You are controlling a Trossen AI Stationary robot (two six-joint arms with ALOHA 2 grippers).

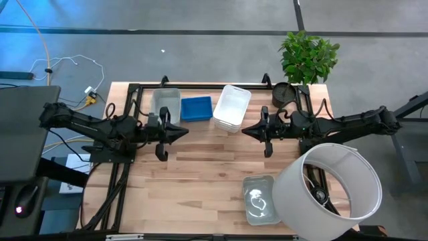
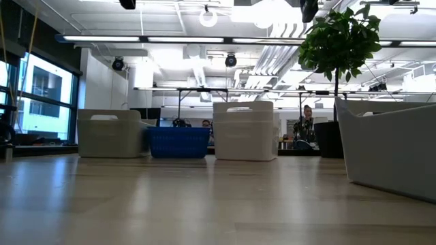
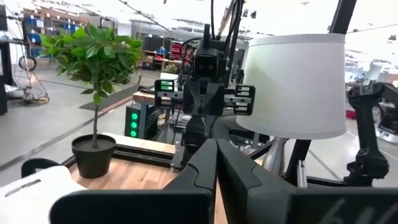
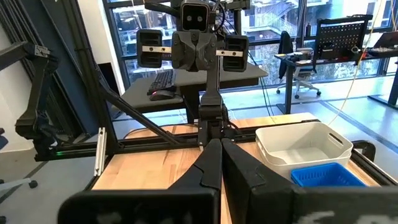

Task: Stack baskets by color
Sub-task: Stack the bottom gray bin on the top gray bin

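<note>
The wooden table (image 1: 200, 174) carried everything. On its right near side stood the large white cylinder (image 1: 329, 191), biggest of the lot, partly over the table's edge. Behind it, at the far right corner, a leafy plant (image 1: 309, 57) rose from a black pot (image 1: 283, 94).

The two dark arms faced each other across the table's middle, both raised clear of the wood. The left gripper (image 1: 184, 132) pointed toward the centre with its fingers pressed together on nothing; the right gripper (image 1: 245, 129) mirrored it, fingers likewise closed and empty.

The baskets sat in a row along the far edge: a stack of white baskets (image 1: 231, 108) near the middle, tilted askew; the blue perforated basket (image 1: 196, 108) just beside it on the left; then the translucent grey basket (image 1: 166, 103) at the row's left end. Another translucent grey basket (image 1: 260, 199) lay apart on the near side, just beside the cylinder.

In the low view, people (image 2: 304, 121) showed small in the room beyond.
</note>
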